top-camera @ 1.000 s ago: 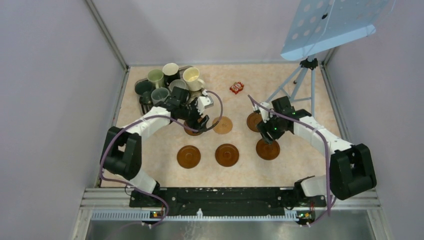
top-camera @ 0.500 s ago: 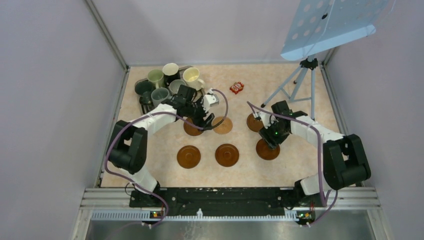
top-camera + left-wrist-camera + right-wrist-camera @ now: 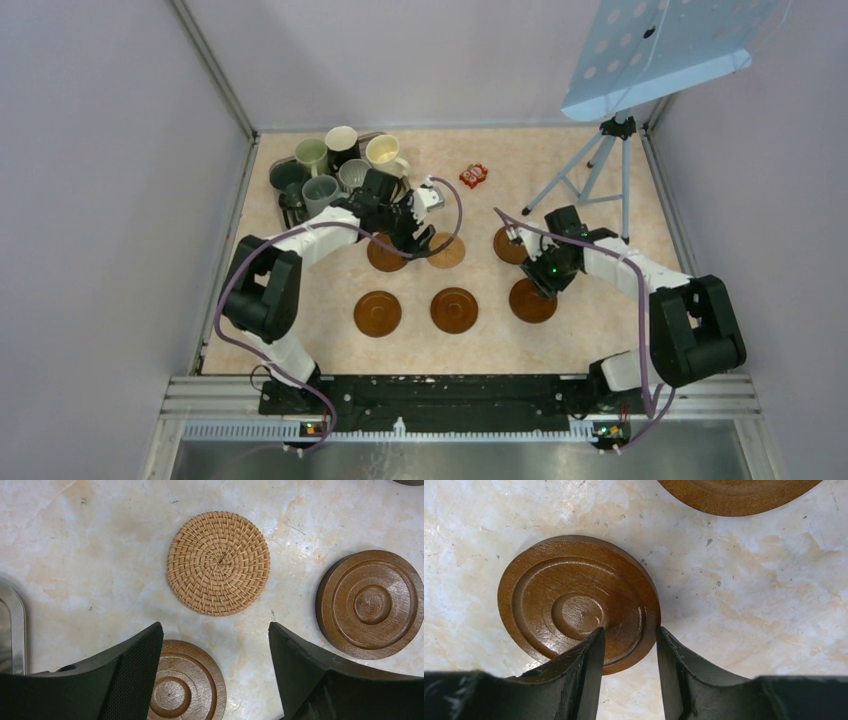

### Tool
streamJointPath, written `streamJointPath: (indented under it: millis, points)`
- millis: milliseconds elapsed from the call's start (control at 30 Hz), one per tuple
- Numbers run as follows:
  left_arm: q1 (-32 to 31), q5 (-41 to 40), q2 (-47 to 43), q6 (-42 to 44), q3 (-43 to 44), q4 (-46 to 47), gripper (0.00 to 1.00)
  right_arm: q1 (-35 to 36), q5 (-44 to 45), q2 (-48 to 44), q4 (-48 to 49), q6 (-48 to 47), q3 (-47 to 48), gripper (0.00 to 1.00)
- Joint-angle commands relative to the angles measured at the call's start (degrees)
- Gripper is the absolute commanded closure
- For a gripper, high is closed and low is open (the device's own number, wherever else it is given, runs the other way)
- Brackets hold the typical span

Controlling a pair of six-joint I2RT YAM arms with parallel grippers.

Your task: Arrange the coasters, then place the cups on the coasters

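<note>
The right gripper is set over the far right rim of a dark brown coaster toward the worktop's right edge. Its fingers are drawn narrow with the rim between them, but a firm pinch cannot be told. The left gripper is held spread wide, with the woven tan coaster lying just beyond its fingertips.

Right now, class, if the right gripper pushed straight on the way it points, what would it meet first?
The dark brown coaster: its far right rim sits between the fingers of the right gripper, though whether they touch it is unclear.
</note>
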Motion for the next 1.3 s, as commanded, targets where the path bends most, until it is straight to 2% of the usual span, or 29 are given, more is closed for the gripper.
streamJointPath:
  millis: [0,433,767,1267]
  points:
    - [-0.45,0.56,1.03,-1.11,1.60,2.40,0.18,1.05,-2.98,-0.54,-1.92,-0.08,-1.85,0.58]
    - [-1.86,-3.16,5.46,-1.20,4.42,3.14,0.17,4.56,-2.86,-0.88,-2.07,-0.47,-2.39,0.59]
    - [-2.84,-4.50,10.09,2.13,6.33,3.43,0.18,4.62,-2.63,-0.82,-0.71,0.81,-1.52,0.57]
    - [-4.66,-5.75,14.98,2.58,8.48,4.48,0.23,5.00,-3.66,0.96,-0.04,1.75,-0.24,0.58]
